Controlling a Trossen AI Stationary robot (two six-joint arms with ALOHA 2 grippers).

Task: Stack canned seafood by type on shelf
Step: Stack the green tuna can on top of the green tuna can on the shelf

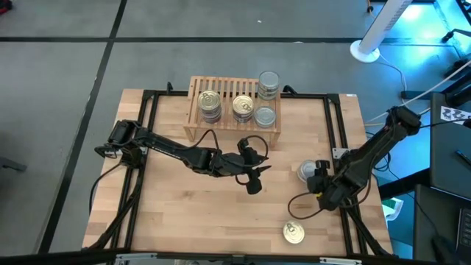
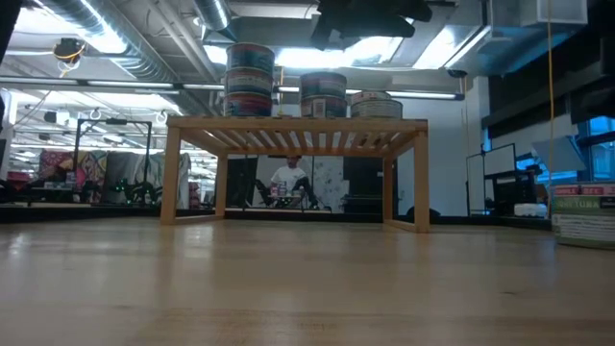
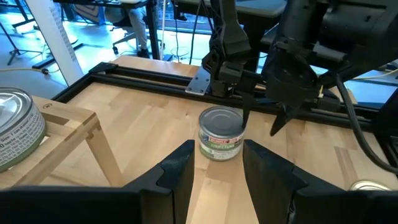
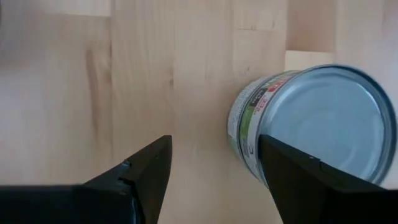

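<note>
Short round tin (image 4: 314, 127) with plain silver-grey lid and green-and-white label band — upright on pale wood worktop (image 4: 124, 74), just beside right gripper (image 4: 214, 163), jaws apart, empty.

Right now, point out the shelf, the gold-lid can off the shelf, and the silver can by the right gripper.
shelf (image 1: 221, 87): high view, slatted top.
gold-lid can (image 1: 294, 233): high view, lid centre.
silver can (image 3: 221, 134): left wrist view, label side.

Overhead looks straight down; low view skims the tabletop (image 2: 307, 288) (both catch the shelf (image 1: 221, 90)).
</note>
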